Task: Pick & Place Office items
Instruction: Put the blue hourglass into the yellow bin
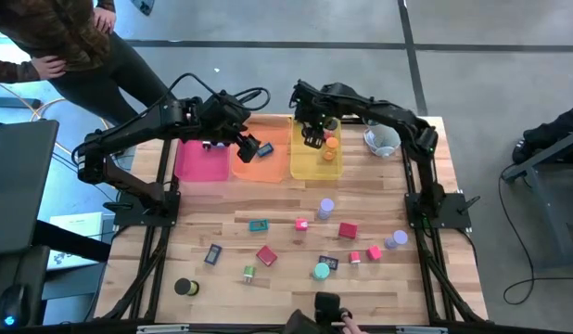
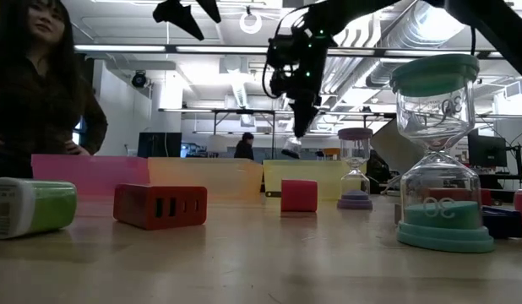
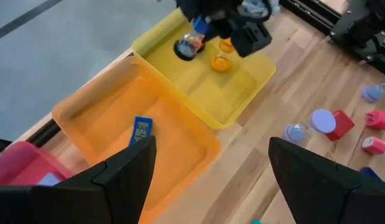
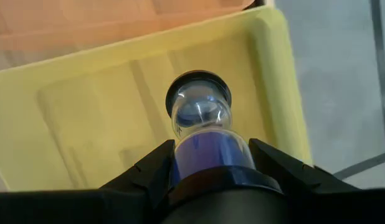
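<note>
Beneath the right gripper (image 1: 313, 139), whose fingers are clamping a small clear hourglass with blue sand (image 4: 202, 127), the floor of the translucent yellow plastic tray (image 1: 310, 169) is lying bare; just beside the fingers an orange-capped hourglass (image 1: 330, 143) is occupying part of that tray. Below the wide-spread fingers of the left gripper (image 3: 211, 165), the translucent orange plastic tray (image 3: 105, 112) is offering open floor, with only a flat blue rectangular piece (image 3: 140, 130) lying ahead of the fingers. Its raised walls are standing between the neighbouring trays.
</note>
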Controlling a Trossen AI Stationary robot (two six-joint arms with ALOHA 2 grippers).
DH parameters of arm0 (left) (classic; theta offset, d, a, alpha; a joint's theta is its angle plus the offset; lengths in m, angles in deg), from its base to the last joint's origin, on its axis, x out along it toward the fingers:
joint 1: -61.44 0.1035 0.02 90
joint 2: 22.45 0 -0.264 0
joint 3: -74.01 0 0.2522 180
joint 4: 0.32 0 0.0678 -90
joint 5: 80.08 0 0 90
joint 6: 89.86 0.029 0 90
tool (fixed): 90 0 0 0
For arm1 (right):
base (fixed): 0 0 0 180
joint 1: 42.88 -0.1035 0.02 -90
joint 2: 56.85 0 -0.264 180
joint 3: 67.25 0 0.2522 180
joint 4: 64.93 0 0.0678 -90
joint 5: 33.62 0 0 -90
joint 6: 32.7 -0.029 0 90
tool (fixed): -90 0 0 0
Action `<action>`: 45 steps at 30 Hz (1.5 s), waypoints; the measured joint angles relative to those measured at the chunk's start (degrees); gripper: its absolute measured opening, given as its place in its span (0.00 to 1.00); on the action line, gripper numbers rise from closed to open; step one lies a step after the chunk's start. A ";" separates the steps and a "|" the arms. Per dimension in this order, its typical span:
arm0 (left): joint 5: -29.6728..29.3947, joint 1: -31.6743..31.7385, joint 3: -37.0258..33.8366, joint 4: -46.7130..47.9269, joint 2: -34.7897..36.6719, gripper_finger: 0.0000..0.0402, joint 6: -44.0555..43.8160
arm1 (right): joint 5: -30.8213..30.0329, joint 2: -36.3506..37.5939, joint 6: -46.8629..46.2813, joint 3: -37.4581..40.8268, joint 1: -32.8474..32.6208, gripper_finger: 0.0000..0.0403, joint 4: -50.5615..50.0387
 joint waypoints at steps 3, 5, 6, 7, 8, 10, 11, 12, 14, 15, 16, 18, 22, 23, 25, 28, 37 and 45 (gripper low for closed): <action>0.02 0.00 0.00 -0.08 0.00 0.75 -1.02 | 1.34 -1.55 -0.76 0.00 0.00 0.44 -0.09; 0.03 0.00 0.00 -0.22 0.00 0.75 -2.11 | 1.33 -2.61 -1.03 0.00 0.00 0.44 -0.44; 0.06 -0.02 0.00 -0.23 0.00 0.75 -2.78 | 1.18 -2.96 -1.52 0.00 0.00 0.44 -0.77; 0.35 -0.02 0.00 -0.29 0.00 0.75 -3.37 | 0.90 -3.41 -2.62 0.00 -0.02 0.44 -1.06; 0.85 -0.02 0.00 -0.31 0.00 0.75 -3.79 | 0.56 -3.70 -3.87 0.00 -0.02 0.44 -1.26; 1.92 -0.02 0.00 -0.39 0.00 0.75 -4.00 | 0.48 -4.30 -5.61 0.00 -0.02 0.44 -2.33; 2.60 -0.07 0.00 -0.45 -0.12 0.75 -4.12 | 0.12 -4.46 -6.11 0.00 -0.02 0.44 -2.94; 2.78 -0.30 0.00 -0.50 -0.28 0.75 -4.43 | -0.25 -4.61 -6.48 0.00 -0.01 0.44 -3.57; 2.98 -0.80 0.00 -0.44 -0.72 0.75 -4.97 | -0.23 -4.66 -6.65 0.00 -0.23 0.44 -4.35; 3.01 -1.02 0.00 -0.46 -0.89 0.75 -5.11 | 0.02 -4.62 -6.65 0.00 -0.48 0.44 -4.43; 3.02 -1.27 0.00 -0.45 -1.13 0.75 -5.11 | 0.56 -4.55 -6.61 -0.01 -0.71 0.44 -4.64; 3.02 -1.99 0.00 -0.64 -1.67 0.75 -5.12 | 1.37 -4.55 -6.61 -0.02 -1.29 0.44 -5.26; 3.12 -2.81 -0.02 -0.71 -2.71 0.75 -5.55 | 1.45 -4.55 -6.53 -0.02 -3.13 0.44 -5.78; 3.13 -3.02 -0.04 -0.72 -2.71 0.75 -5.55 | 1.45 -4.55 -6.42 -0.01 -3.78 0.44 -5.79; 3.13 -3.41 -0.02 -0.88 -2.77 0.75 -5.55 | 1.32 -4.55 -6.04 -0.02 -5.15 0.44 -6.21; 3.14 -3.54 -0.02 -0.85 -3.02 0.75 -5.98 | 1.50 -4.34 -6.34 0.00 -7.46 0.44 -8.05; 3.02 -5.62 -0.02 -0.82 -2.97 0.75 -7.46 | -0.97 -4.31 -11.65 -0.02 -12.83 0.45 -15.41; 3.02 -9.39 -0.02 -0.81 -2.96 0.75 -7.91 | -0.85 -4.31 -17.86 -0.02 -12.28 0.45 -19.39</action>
